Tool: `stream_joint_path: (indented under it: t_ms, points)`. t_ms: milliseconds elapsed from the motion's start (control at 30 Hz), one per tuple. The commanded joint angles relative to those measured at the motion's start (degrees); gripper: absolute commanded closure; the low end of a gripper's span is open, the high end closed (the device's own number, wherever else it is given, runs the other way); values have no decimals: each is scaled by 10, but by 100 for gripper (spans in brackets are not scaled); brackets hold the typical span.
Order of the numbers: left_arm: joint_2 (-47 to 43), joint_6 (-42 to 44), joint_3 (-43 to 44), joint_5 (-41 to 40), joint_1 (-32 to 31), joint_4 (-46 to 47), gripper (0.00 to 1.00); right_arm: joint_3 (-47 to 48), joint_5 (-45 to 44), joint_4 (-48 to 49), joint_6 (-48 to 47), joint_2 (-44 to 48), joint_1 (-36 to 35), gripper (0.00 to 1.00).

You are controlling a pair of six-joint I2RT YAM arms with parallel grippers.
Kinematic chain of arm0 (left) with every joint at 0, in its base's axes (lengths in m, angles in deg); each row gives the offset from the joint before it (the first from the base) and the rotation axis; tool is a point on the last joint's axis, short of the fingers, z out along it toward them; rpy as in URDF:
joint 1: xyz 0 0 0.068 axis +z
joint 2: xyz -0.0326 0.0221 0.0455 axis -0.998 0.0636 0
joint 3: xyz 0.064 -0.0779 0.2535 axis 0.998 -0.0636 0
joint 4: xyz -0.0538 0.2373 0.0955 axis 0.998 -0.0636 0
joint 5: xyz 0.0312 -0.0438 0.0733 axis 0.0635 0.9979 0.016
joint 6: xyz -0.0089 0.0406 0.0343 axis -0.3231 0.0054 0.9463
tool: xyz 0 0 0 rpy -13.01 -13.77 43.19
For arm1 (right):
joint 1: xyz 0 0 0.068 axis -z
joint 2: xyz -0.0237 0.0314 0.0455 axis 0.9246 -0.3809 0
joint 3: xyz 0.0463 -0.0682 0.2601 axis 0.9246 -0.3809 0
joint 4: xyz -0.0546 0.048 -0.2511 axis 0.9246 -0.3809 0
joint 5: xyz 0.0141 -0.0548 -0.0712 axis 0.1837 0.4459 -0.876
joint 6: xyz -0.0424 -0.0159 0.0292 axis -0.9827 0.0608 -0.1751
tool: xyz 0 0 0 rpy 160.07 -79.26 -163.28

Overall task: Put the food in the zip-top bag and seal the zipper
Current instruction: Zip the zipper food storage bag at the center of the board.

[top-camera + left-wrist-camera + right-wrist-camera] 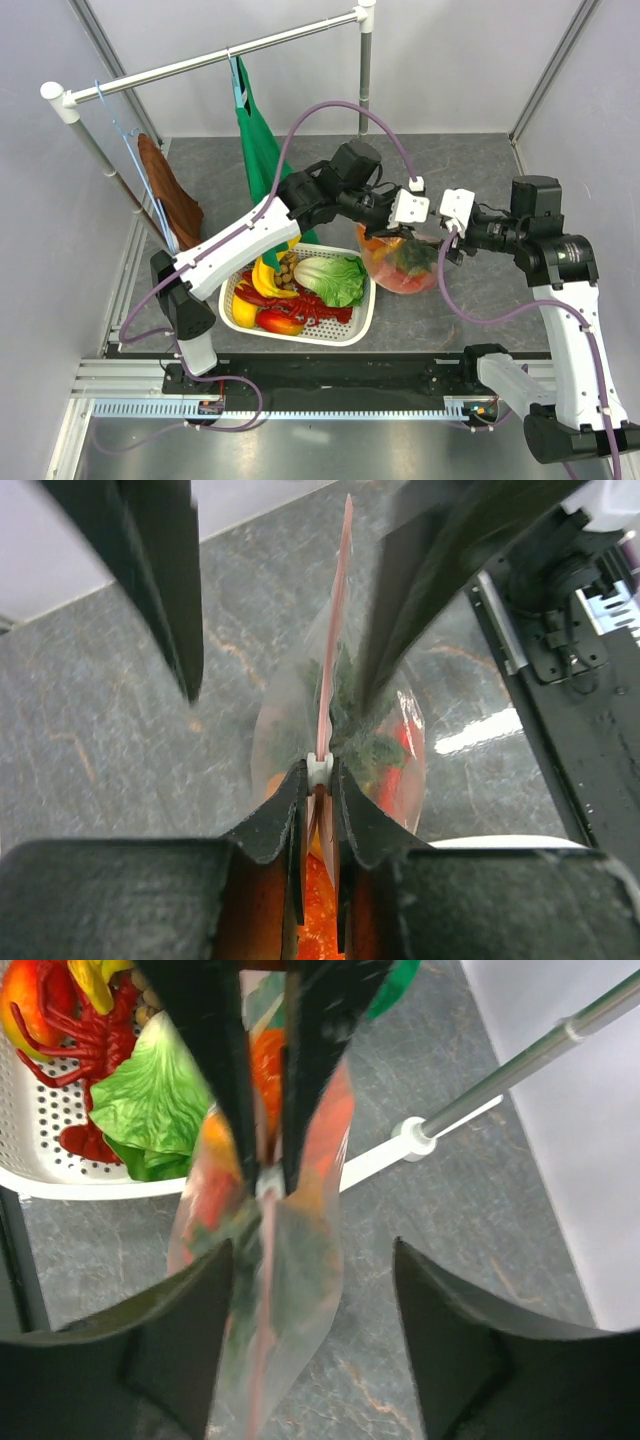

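Note:
The clear zip-top bag (402, 268) hangs above the grey table just right of the basket, with orange, red and green food (385, 750) inside it. Its pale pink zipper (336, 630) runs along the upright mouth. My left gripper (318, 767) is shut on the white slider at the zipper's near end. My right gripper (313, 1250) is open, its fingers either side of the bag's other end (300, 1290), with the mouth strip nearer its left finger. More food lies in the basket: lettuce (333, 278), bananas (267, 280) and a red lobster (75, 1035).
The white perforated basket (366, 316) sits left of the bag. A white clothes rail (215, 58) crosses the back, with a green cloth (258, 140), a brown cloth (172, 195) and a blue hanger. Both arm bases stand at the near edge.

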Motion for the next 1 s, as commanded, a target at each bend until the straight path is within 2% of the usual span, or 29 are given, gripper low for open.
stream_joint_path:
  t_ms: [0,133,200,233,300,333,500,667,967]
  points:
    - [-4,7,23,5,-17,30,98,-5,26,10,5,-18,-10,33]
    - [-3,-9,35,6,-18,31,98,-25,1,-6,-15,-19,-23,46]
    - [-5,-7,32,5,-18,31,98,-38,-12,-11,-26,-15,-25,62]
    - [-7,-6,29,3,-18,32,98,-40,-15,-12,-27,-13,-27,75]
    - [-11,-5,24,1,-18,32,98,-37,-18,-17,-22,-13,-28,85]
    - [-13,-3,17,0,-18,31,98,-35,-18,-18,-20,-13,-29,100]
    - [-34,-3,-20,-35,-8,35,98,-32,-37,-19,-10,-4,-29,100]
    - [-59,-29,-60,-28,42,37,98,-45,-64,-19,-7,7,-29,100]
    - [-122,-16,-118,-35,117,33,98,-43,-83,-11,24,12,-28,100]
